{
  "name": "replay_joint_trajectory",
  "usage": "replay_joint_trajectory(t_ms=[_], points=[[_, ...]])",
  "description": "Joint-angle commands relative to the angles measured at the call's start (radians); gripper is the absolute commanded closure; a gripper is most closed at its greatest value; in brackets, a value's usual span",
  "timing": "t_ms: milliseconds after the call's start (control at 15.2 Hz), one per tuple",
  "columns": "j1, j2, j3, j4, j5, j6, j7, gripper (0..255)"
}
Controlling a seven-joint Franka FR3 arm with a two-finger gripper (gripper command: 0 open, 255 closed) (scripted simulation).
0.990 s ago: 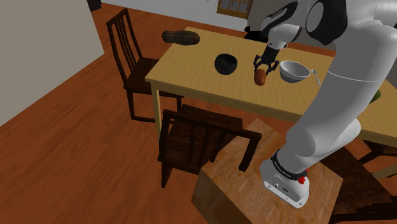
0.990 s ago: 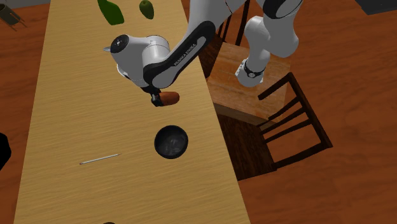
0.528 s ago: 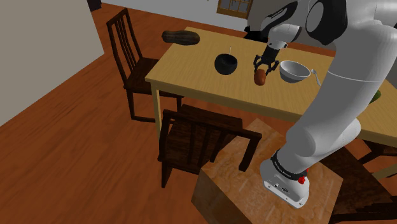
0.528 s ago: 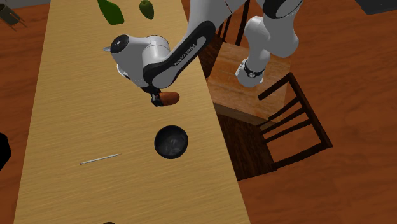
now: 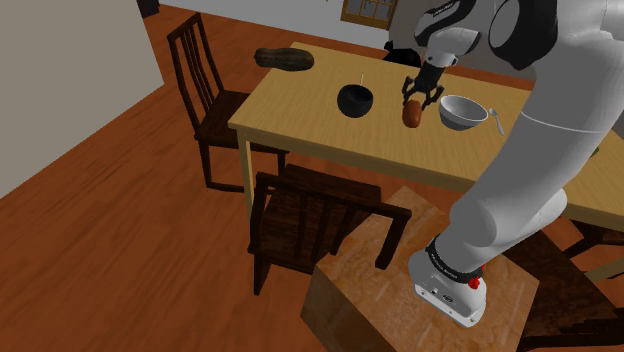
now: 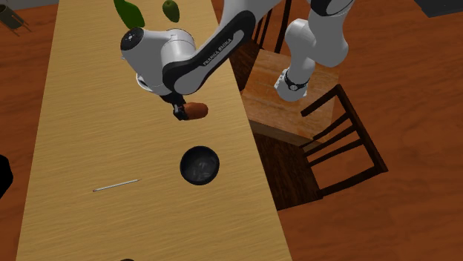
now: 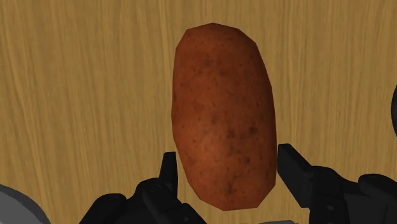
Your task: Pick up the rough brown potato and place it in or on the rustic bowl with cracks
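— Where is the potato?
— Over the table, right of the dark bowl in the shoulder view.
— And the gripper?
— Its fingers pinch the potato.

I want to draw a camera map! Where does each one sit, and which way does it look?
Shoulder view: beside the wooden box stand, looking down across the light wooden table; white arm and stand show.
Second exterior view: high above, looking almost straight down on the table; arm and stand show.
Wrist view: on the hand, looking down along the black gripper at the table; two fingers show.
Shared: all see the speckled reddish-brown oval potato in the gripper.
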Motion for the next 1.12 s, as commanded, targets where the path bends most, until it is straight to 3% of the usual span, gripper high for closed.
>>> replay_joint_trajectory(t_ms=[0, 1056], points=[[0.002, -0.012, -0.002, 0.011, -0.008, -0.021, 0.007, 255], [0.006, -0.074, -0.012, 0.154, -0.048, -0.216, 0.046, 255]])
